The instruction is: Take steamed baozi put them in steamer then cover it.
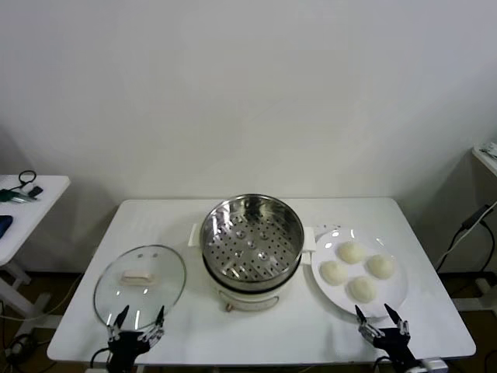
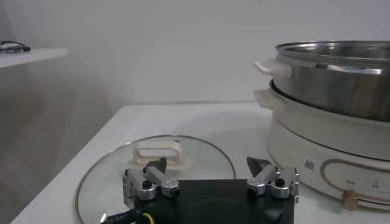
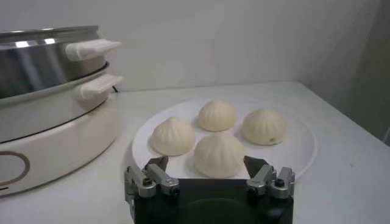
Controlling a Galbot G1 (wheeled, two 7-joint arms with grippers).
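1. Right claw [image 1: 382, 320] hangs at the counter's [image 1: 178, 217] near edge, just short of the white plate [image 1: 388, 299]; spread wide, holding nothing. Left claw [image 1: 138, 324] sits at the near rim of the glass lid [image 1: 140, 287], also wide and empty.
2. Four baozi [image 3: 218, 153] are all on the plate, right of the steamer [image 1: 251, 237]. The nearest one lines up with the right claw.
3. Handling guess: buns look soft, light and easy to dent. Pinch low across the widest part, gently; avoid the pleated top.
4. Steamer tray is bare and open on top. Nothing is loaded yet.
5. Lid lies flat on the counter left of the steamer. Glass is slick and breakable, so grip the cream handle [image 2: 159, 153], not the rim.
6. Lid probably outweighs the buns, so hold the handle firmly.
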